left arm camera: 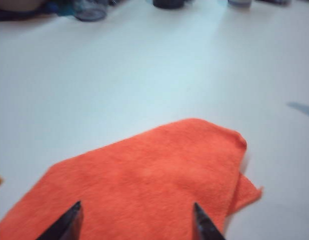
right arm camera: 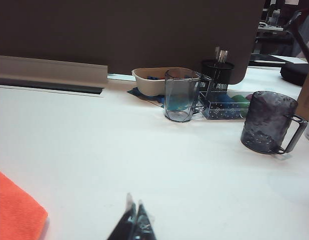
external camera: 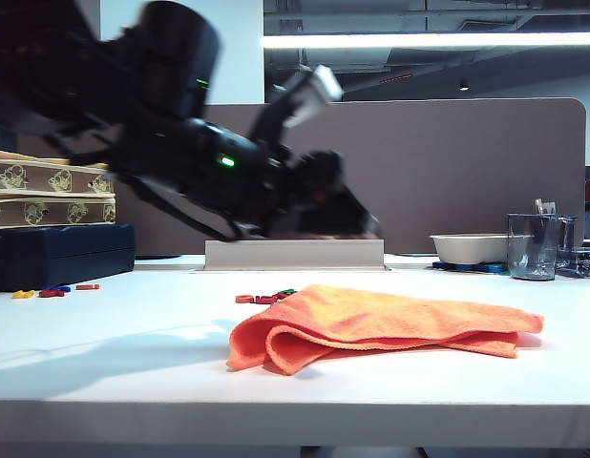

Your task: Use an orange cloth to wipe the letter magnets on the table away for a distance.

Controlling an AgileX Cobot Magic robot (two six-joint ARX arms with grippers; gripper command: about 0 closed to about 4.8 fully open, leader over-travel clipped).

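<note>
On the wide smooth white surface (external camera: 104,353), the soft bright-orange microfibre cloth (external camera: 371,326) is seen lying folded and creased near the front edge. In the left wrist view, the left tool (left arm camera: 137,220) is held well above the cloth (left arm camera: 144,185), its two dark fingertips (left arm camera: 69,216) spread apart with nothing between them. The right tool (right arm camera: 133,220) is held high above the table, its tips pressed together and empty. Behind the cloth, a row of tiny flat plastic letter magnets (external camera: 264,298) is seen; more lie far left (external camera: 54,290).
</note>
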